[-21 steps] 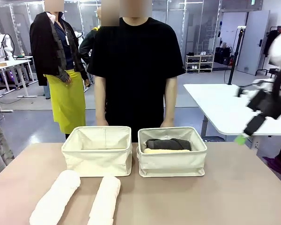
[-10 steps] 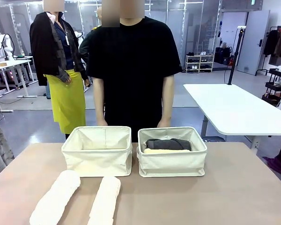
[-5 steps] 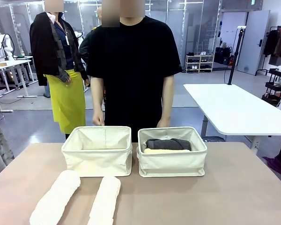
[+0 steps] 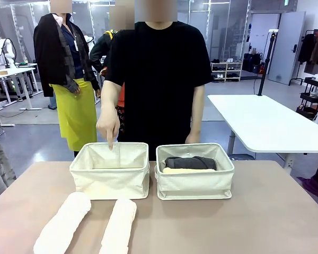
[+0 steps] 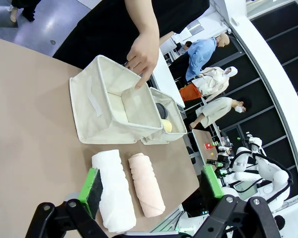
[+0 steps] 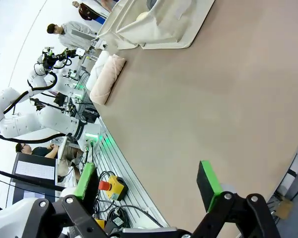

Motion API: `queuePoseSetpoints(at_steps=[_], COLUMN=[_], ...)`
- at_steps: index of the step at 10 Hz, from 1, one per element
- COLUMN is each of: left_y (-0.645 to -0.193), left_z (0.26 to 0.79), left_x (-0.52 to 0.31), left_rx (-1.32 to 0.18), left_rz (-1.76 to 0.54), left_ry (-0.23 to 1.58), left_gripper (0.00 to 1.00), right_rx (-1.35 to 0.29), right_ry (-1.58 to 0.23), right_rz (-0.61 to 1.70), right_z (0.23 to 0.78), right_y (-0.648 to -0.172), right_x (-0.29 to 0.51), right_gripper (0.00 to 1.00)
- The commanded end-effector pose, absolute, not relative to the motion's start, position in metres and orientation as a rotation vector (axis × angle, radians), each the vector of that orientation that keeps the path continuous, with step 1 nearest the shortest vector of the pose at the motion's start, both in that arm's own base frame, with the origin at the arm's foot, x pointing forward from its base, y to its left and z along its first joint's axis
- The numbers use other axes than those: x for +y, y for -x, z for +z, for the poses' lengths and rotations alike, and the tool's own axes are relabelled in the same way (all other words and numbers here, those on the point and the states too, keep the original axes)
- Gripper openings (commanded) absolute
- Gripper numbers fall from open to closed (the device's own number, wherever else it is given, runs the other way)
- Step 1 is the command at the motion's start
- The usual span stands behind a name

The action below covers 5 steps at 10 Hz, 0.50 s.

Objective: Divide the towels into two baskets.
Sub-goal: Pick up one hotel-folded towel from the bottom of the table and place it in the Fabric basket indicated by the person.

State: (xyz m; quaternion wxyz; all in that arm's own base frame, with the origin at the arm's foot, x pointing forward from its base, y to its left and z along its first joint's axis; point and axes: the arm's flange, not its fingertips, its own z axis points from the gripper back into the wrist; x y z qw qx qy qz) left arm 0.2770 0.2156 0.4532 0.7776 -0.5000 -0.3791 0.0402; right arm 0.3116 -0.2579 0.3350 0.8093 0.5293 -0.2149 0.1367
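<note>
Two cream baskets stand side by side at the table's far side. The left basket (image 4: 109, 177) is empty, and a person's hand (image 4: 108, 126) points a finger down into it. The right basket (image 4: 195, 184) holds a dark grey towel (image 4: 191, 162) and a pale yellow towel (image 4: 186, 170). One white towel and one pale pink towel lie on the table at the near left. My left gripper (image 5: 153, 186) is open and empty above those towels (image 5: 113, 191) (image 5: 146, 184). My right gripper (image 6: 147, 182) is open and empty over bare table.
The tabletop (image 4: 244, 222) is bare at the right and in the middle. A person in black stands right behind the baskets. Another white table (image 4: 265, 124) stands beyond at the right. An emergency-stop box (image 6: 111, 187) sits below the table edge in the right wrist view.
The person's hand has risen from beside their body and now points down into the left basket. My right arm left the front view about two seconds ago. Towels and baskets have not moved.
</note>
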Motion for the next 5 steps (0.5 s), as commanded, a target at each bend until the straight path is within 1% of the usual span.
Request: queuePoseSetpoints(at_steps=[1,5], left_y=[-0.2752,-0.2752], left_z=[0.4539,0.4539], left_x=[0.2170,0.2170], left_rx=[-0.827,-0.827], left_rz=[0.087,0.087], left_ry=[1.086,1.086], left_gripper=[1.00,1.00], right_rx=[-0.448,-0.448], right_ry=[-1.121,-1.121], right_rz=[0.293,0.293], right_z=[0.3384,0.3384], right_y=[-0.3080,-0.3080], right_x=[-0.2567,-0.2567], right_gripper=[1.00,1.00])
